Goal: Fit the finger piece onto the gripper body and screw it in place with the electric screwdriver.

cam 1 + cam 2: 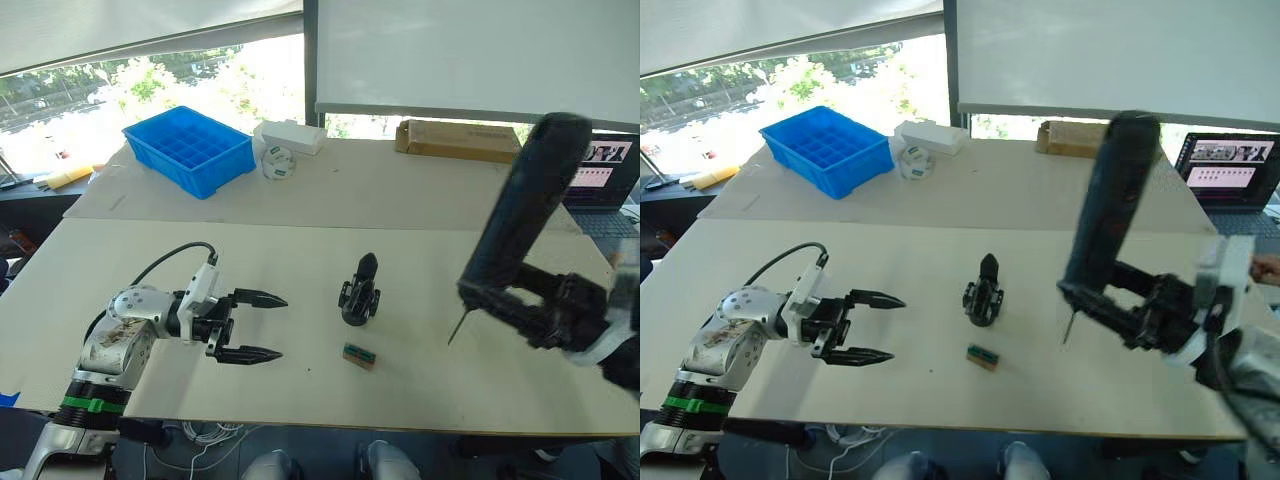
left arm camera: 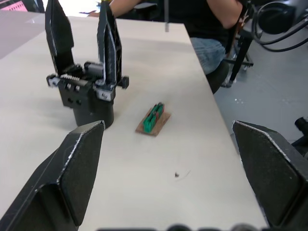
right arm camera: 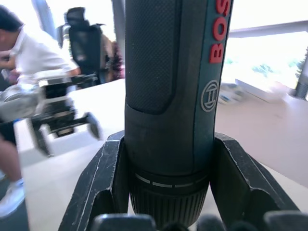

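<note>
Here, open table between gripper body and left pincer.

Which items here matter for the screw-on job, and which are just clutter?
Job: gripper body; green block; screwdriver, held by the right gripper; left gripper, open and empty.

Clutter: blue bin, white box, cardboard box, laptop.

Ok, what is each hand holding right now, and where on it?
The right hand grips the electric screwdriver around its lower barrel, near the bit end. The left hand is open and holds nothing.
</note>
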